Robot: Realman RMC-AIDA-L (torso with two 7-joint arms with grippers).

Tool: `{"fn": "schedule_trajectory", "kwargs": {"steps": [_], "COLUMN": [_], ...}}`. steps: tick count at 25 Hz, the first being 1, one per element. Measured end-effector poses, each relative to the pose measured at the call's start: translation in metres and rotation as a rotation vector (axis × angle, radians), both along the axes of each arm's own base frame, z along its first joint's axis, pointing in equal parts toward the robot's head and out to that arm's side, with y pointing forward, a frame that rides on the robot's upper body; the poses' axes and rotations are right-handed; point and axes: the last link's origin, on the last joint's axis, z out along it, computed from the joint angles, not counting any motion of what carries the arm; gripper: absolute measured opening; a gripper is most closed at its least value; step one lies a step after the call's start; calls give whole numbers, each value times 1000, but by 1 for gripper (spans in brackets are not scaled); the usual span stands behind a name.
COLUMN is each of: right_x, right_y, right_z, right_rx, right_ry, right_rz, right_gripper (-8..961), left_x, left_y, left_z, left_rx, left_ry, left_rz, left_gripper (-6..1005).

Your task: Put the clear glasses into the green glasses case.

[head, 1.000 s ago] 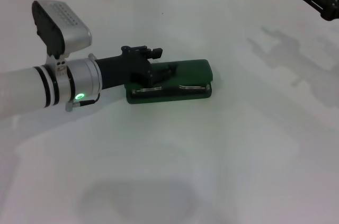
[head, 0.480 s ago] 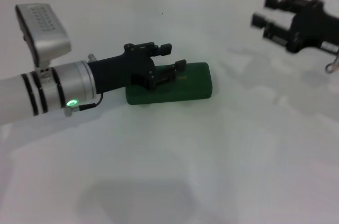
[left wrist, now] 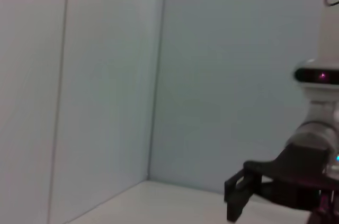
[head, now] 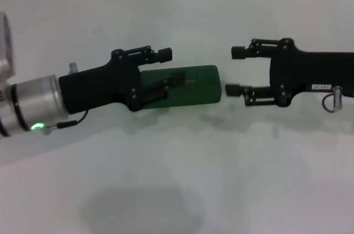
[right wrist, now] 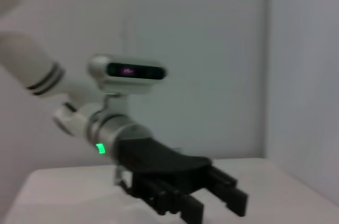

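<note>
The green glasses case lies with its lid down on the white table, mid-view in the head view. The clear glasses are hidden. My left gripper hovers over the case's left end, open and holding nothing, its lower finger in front of the lid. My right gripper sits level just off the case's right end, also open and apart from it. Farther off, the left wrist view catches the right gripper, and the right wrist view catches the left gripper.
Bare white table stretches in front of the case, with a tiled wall behind it. The two arms reach in from the left and right at nearly the same height, facing each other across the case.
The case, open with something clear inside a second ago, is now shut. My left gripper has drawn back and risen. My right arm swung in from the far right corner to the case's right end.
</note>
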Motion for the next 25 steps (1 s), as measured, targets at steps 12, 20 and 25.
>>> {"fn": "schedule_trajectory", "kwargs": {"steps": [12, 20, 25], "right_x": [-7, -5, -4], "right_y": [-6, -10, -13], "right_z": [-9, -13, -16], "right_rx": [-20, -15, -12], "right_ry": [-4, -12, -9], "right_rz": [75, 103, 113], "right_gripper": [799, 799, 799], "left_x": [-8, -14, -14], "left_y": [-30, -45, -48], "left_z": [13, 11, 8], "left_rx": [41, 92, 115], "left_ry": [-77, -86, -91], "left_rz": [-96, -134, -131], "left_gripper": [743, 838, 876]}}
